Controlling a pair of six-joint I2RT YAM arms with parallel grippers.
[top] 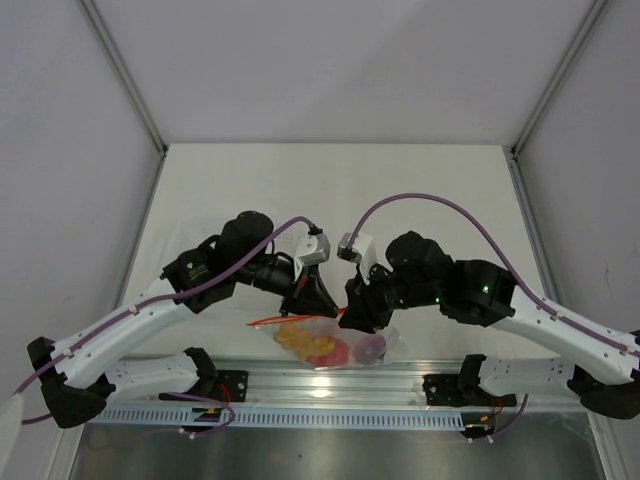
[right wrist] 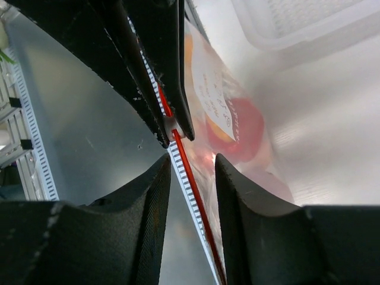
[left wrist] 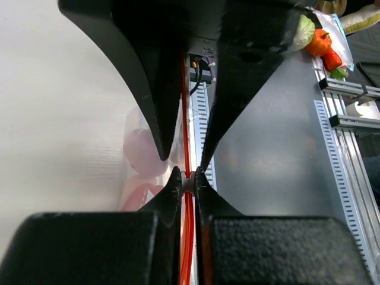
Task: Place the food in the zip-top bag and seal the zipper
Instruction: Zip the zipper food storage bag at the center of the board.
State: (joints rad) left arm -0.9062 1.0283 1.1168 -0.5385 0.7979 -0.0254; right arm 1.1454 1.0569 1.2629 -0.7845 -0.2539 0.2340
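Note:
The zip-top bag (top: 335, 345) hangs by its zipper above the table's front edge between both arms. Inside it is the food: an orange-yellow piece (top: 292, 338), a red piece (top: 328, 352) and a purple piece (top: 372, 347). The zipper (left wrist: 186, 136) runs as a thin red-orange strip along the bag's edge. My left gripper (left wrist: 187, 173) is shut on the zipper, with a small white slider pinched between its tips. My right gripper (right wrist: 191, 160) faces it, its jaws open and straddling the zipper (right wrist: 193, 178) with a gap on each side. The red piece (right wrist: 243, 127) shows through the plastic.
A rigid clear tray (right wrist: 297, 24) with a dotted base stands behind the bag, to the left (top: 185, 240). An aluminium rail (top: 330, 380) runs along the table's front. Other toy vegetables (left wrist: 323, 41) lie off the table past the rail.

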